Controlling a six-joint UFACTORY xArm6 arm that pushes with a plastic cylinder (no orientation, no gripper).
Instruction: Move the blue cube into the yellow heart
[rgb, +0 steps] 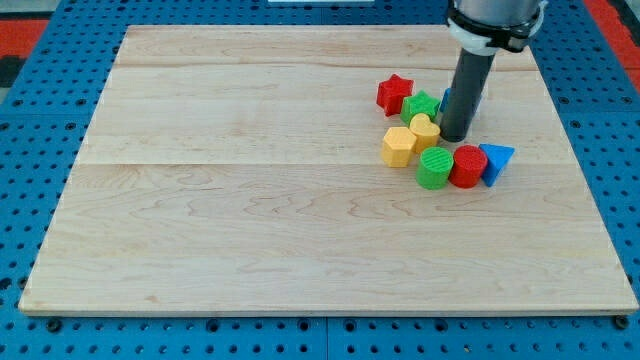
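Camera view is showing my tip (454, 136) sitting just right of the yellow heart (424, 130), hiding most of the blue cube (447, 100) behind it; no gripper exists.

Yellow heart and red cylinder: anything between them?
Camera view: no block, only my tip at the gap's upper edge between yellow heart and red cylinder.

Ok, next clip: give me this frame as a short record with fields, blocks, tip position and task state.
surface: wooden board
tip: my tip, down on the board inside the cluster
blue cube: mostly hidden behind the rod
yellow heart: just to the view's left of the tip
nearby: red star, yellow hexagon, red cylinder
task state: contact between cube and heart cannot be judged
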